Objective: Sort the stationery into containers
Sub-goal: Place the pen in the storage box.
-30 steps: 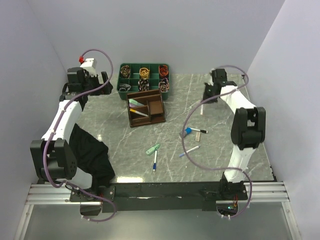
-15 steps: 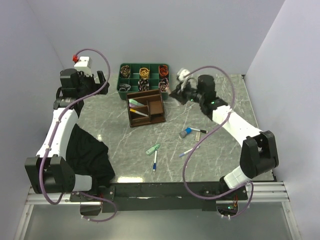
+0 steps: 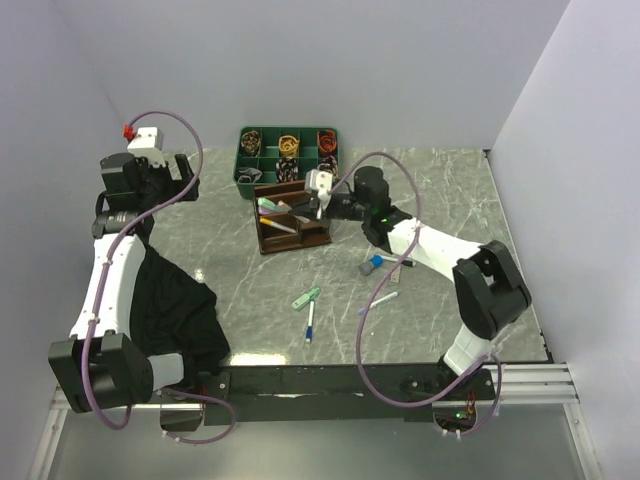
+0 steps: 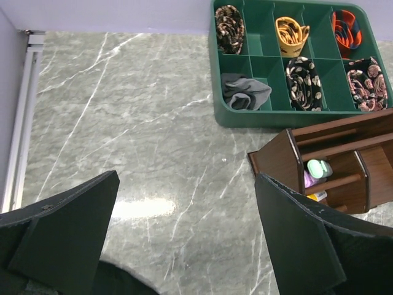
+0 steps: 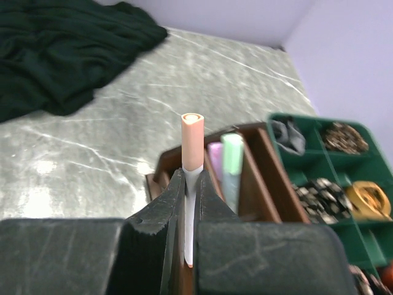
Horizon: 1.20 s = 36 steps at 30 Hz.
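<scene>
The pen [image 5: 191, 153], white with a salmon cap, is pinched tight between the fingers of the right gripper [image 5: 190, 184]; it juts past the fingertips, cap end foremost, toward the organiser [image 5: 270, 184]; whether it is over or in a compartment I cannot tell.

The right wrist view shows what the others do not: a lilac bar [image 5: 215, 161] and a mint marker [image 5: 232, 169] stand side by side in the organiser, just beyond the cap. From overhead these are only coloured tips at the organiser's left end; the left wrist view catches the same tips from the other side, with a bit of yellow below them.

Only the overhead view shows the loose pieces on the table [image 3: 240, 290]: a mint clip [image 3: 306, 298] with a blue pen [image 3: 310, 325] just below it; a cylinder [image 3: 372, 266] just beside a dark-tipped pen [image 3: 398, 262]; a slim pen [image 3: 378, 302] near those.

The left gripper [image 4: 184, 239] hangs with its fingers spread wide and holds nothing, over bare marble left of the green tray [image 4: 276, 117]; that view shows rolled fabric in the tray's cells; a dark cloth [image 3: 180, 300] lies near the left arm's base.
</scene>
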Motion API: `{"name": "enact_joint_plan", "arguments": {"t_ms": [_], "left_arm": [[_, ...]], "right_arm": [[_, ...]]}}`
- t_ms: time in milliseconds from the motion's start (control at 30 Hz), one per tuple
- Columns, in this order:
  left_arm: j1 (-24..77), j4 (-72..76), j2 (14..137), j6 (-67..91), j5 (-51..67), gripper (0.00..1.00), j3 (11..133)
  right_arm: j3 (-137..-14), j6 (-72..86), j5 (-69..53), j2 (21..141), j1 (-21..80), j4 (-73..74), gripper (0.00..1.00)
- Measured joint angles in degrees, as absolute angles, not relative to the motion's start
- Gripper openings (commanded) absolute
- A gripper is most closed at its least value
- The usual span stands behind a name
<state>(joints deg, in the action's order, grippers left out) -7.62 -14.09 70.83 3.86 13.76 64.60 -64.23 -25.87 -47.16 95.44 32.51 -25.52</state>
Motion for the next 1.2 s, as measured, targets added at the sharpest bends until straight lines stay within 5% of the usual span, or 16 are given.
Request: {"name": "enact_joint_plan", "arguments": {"t_ms": [633, 1200], "left_arm": [[-9.5, -14.4, 68.9, 5.2, 15.2, 1.0, 60.7], [-10.0, -14.1, 68.9, 5.9, 15.7, 0.99, 60.7]], "right_arm": [[-74.6, -29.2, -48.3, 109.8, 36.2, -27.9, 0.0], [-80.9, -34.3, -44.5, 114.9, 36.8, -14.9, 0.0]]}}
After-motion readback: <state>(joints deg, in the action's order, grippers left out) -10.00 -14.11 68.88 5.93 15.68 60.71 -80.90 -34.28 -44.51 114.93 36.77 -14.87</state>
